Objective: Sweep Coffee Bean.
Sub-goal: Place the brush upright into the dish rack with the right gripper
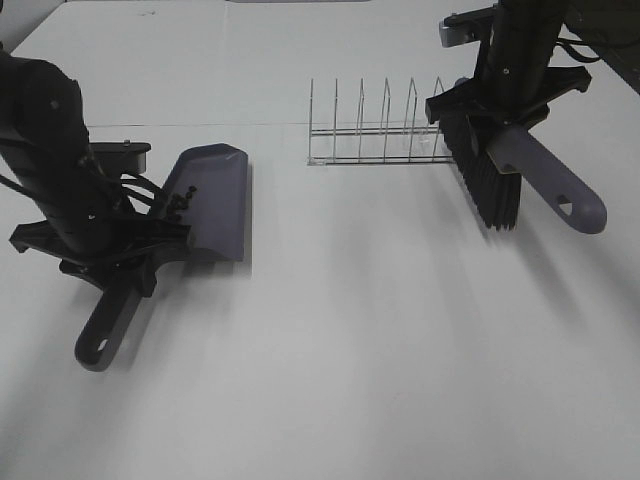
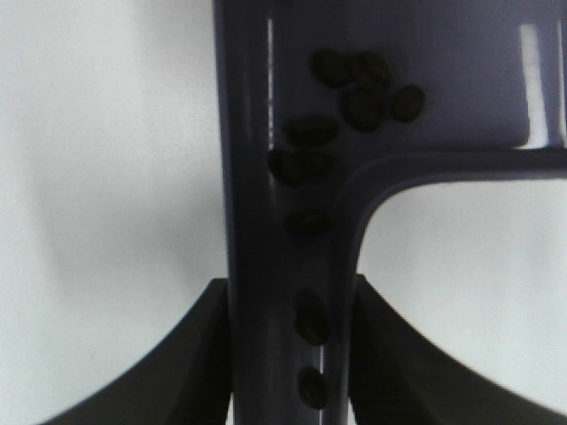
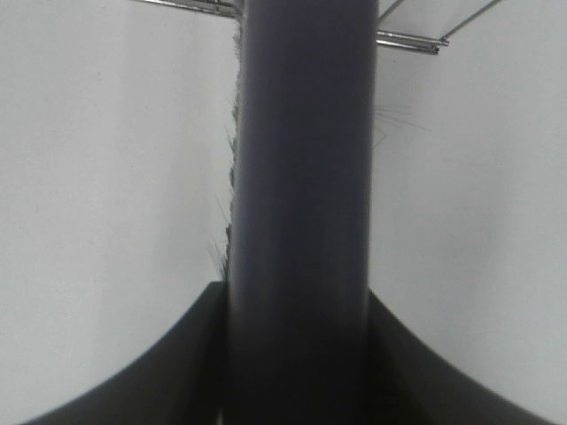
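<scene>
A dozen or so coffee beans [image 2: 363, 88] sit in the grey-purple dustpan [image 1: 215, 200] at the left, bunched at its handle end. A few trail down the handle groove, right between the fingers of the left gripper [image 1: 128, 248], which is clamped tight on that handle. Moving right across the white table [image 1: 380, 350], a wire rack [image 1: 375, 130] stands farther back. At far right, the right gripper [image 1: 500, 105] squeezes the brush [image 1: 495, 185] handle, bristles just beside the rack's right end.

No lettering, label, brand, number or sign legible in any view; dustpan [image 1: 218, 195], brush [image 1: 520, 175] and wire rack [image 1: 372, 131] show plain surfaces only.
</scene>
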